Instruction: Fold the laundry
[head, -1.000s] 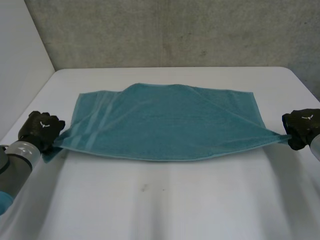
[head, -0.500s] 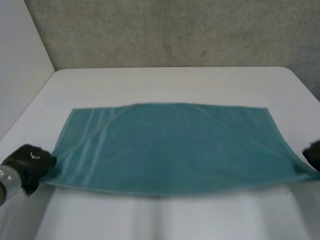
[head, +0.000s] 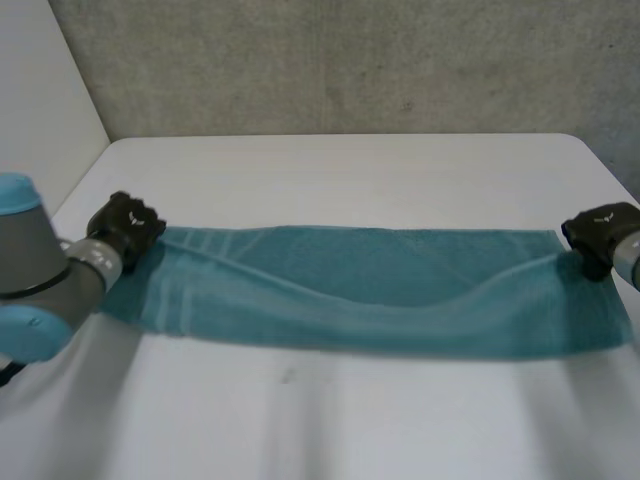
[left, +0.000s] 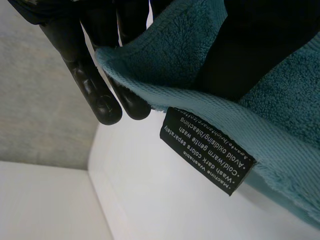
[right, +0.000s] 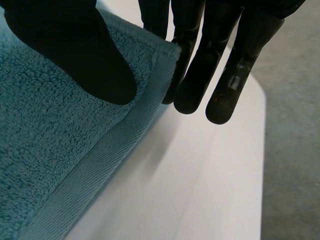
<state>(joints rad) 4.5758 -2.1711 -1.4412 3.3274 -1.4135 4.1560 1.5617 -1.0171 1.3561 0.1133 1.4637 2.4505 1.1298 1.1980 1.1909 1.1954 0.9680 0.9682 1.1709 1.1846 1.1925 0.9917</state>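
Item 1, left arm (head: 45, 285): grey joint and light-blue cap, now over the table's left margin. A second ago I had it low at the near left corner.

Item 2, left hand (head: 125, 228): I have carried it from the near edge across to the far left corner of the cloth. It is closed in a pinch, with the towel corner held between thumb and straight fingers (left: 95, 92). A black care label (left: 207, 150) hangs from the hem just under that grip.

Item 3, towel (head: 370, 290): teal terry, lying across the middle of the white table (head: 350, 165). It was spread flat in a single layer before and is now doubled lengthwise into a narrow band. The carried layer sags in the middle and does not meet the far edge evenly. I judge the first half-fold nearly made, with the corners not yet laid down or let go.

Item 4, right hand (head: 598, 235): moved likewise to the far right corner. Its thumb is on top and its fingers (right: 200, 70) are under the hem, clamped on the cloth.

Item 5, surroundings: concrete wall (head: 350, 60) behind, pale panel (head: 40, 110) at left. No other objects are on the table. The only hindrance I see is the slack centre, which may crease unless I keep the cloth taut between the hands.
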